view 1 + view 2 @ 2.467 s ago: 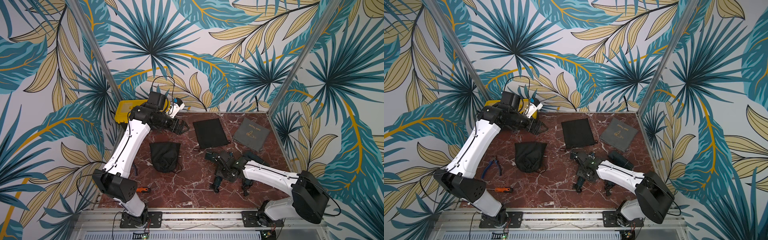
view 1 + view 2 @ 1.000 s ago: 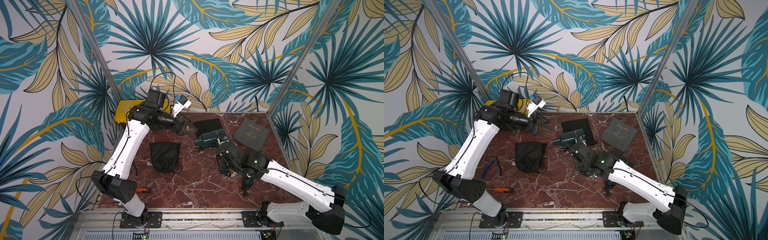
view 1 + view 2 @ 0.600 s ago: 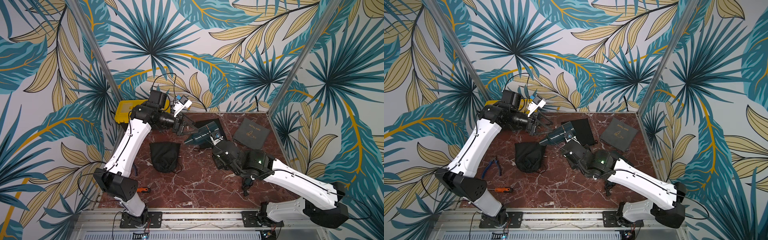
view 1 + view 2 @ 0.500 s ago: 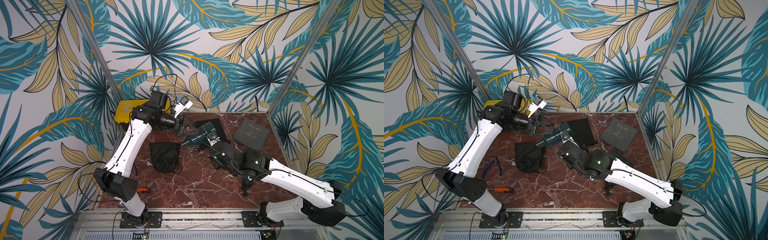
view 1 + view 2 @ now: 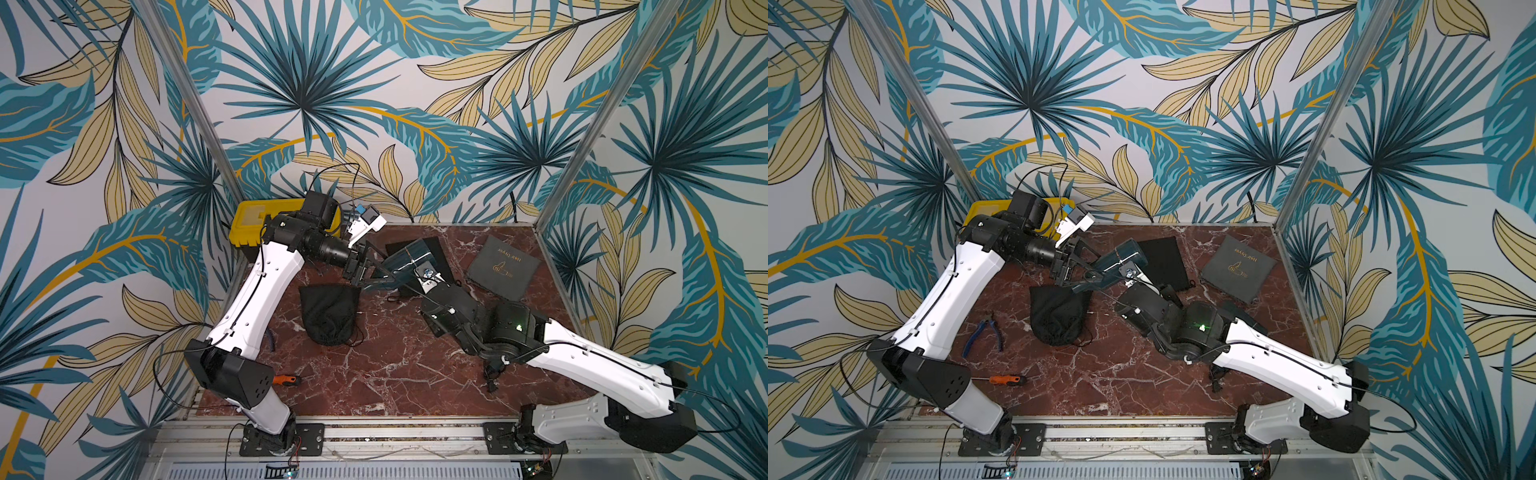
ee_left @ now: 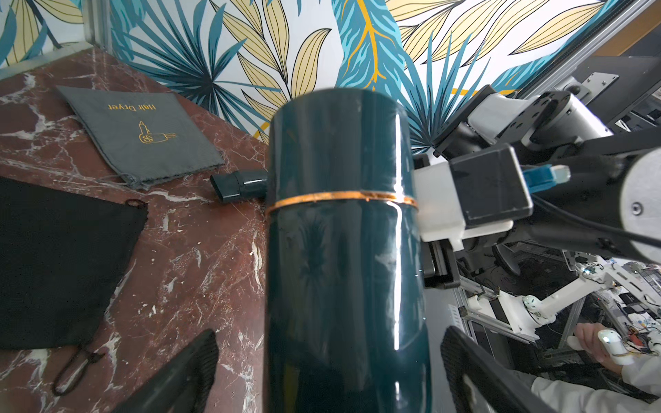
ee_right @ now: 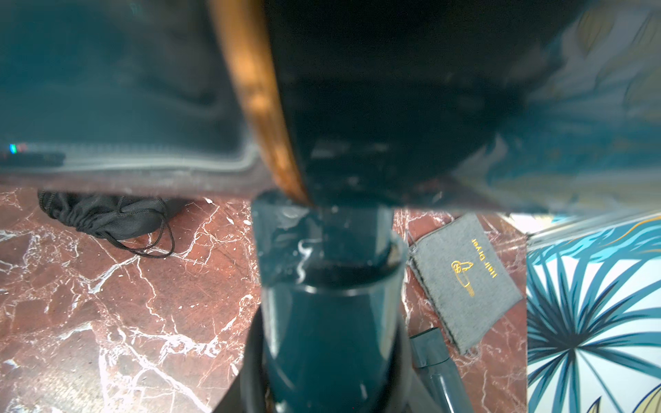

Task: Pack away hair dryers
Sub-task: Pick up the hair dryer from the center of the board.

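Closest in: my right gripper (image 7: 325, 368) is clamped on the handle of the teal dryer (image 6: 339, 250). It's holding the dryer up off the marble table (image 5: 374, 374), with the barrel lying crosswise above the grip. That wrist view is pretty smeared up close, so I can't say how squarely the pads sit on the handle. Just past that, my left gripper (image 6: 327, 379) is spread wide, one finger on either side of the barrel. There's a gap on both sides, so nothing is gripped there.

Handling-wise, my read is hard glossy plastic: rigid, not really fragile, but properly slick. The weight probably sits in the barrel, so held by the handle alone it'll want to swing. I'd take it on the straight run of the barrel near the copper ring, squeezing across the full width. Right out at an end, it could squirt out like soap.

Further out, a flat black pouch (image 6: 53, 257) lies on the table below and beyond the dryer. A second teal dryer (image 6: 238, 186) lies just beside the grey pouch (image 6: 143, 132), and a stuffed black pouch (image 5: 330, 311) sits nearer my left arm. The yellow toolbox (image 5: 249, 220) is off at the far corner.
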